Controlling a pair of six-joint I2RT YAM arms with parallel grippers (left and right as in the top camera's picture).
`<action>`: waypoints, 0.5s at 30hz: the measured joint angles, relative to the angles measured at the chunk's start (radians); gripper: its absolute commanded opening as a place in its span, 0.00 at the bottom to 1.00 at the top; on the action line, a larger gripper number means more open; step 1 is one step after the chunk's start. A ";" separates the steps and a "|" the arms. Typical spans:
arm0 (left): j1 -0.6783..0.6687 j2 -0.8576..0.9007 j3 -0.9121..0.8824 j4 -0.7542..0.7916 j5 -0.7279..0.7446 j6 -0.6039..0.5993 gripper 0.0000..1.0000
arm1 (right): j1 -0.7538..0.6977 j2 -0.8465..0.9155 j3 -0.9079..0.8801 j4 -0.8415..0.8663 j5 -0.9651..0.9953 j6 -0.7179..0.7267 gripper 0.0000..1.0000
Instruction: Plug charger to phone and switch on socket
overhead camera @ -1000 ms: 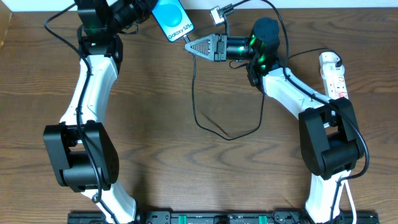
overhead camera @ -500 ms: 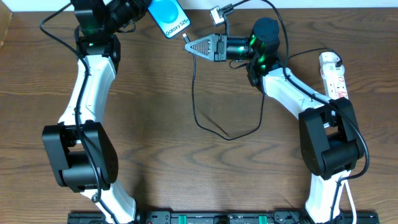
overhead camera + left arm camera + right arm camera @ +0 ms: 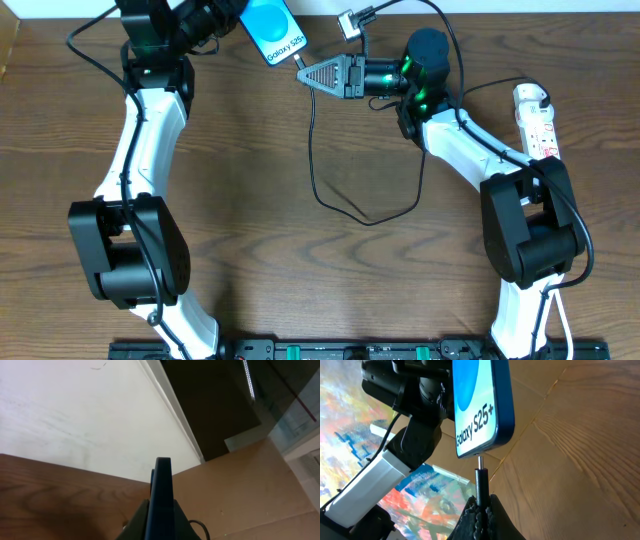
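The left gripper (image 3: 238,17) has its jaws clamped on the phone (image 3: 273,30), held above the wooden table (image 3: 300,285). The right gripper (image 3: 303,72), just right of the phone, has its jaws pinched tight on the charger (image 3: 480,482) plug, whose tip meets the phone's bottom edge. The socket (image 3: 537,120) lies well right of the phone.

The phone (image 3: 475,405) is faced in glossy glass, the charger (image 3: 480,480) tipped with shiny metal, the table (image 3: 300,290) surfaced in matt wood.
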 measured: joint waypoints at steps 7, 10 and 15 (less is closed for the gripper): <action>-0.004 0.000 0.000 0.000 0.000 0.000 0.07 | 0.002 0.000 0.000 0.000 0.000 0.005 0.01; -0.008 0.000 0.000 0.000 0.000 0.000 0.07 | 0.008 0.000 0.000 0.000 -0.001 0.005 0.01; -0.011 0.000 0.000 0.000 -0.001 0.000 0.07 | 0.014 0.000 0.000 -0.001 -0.007 0.005 0.01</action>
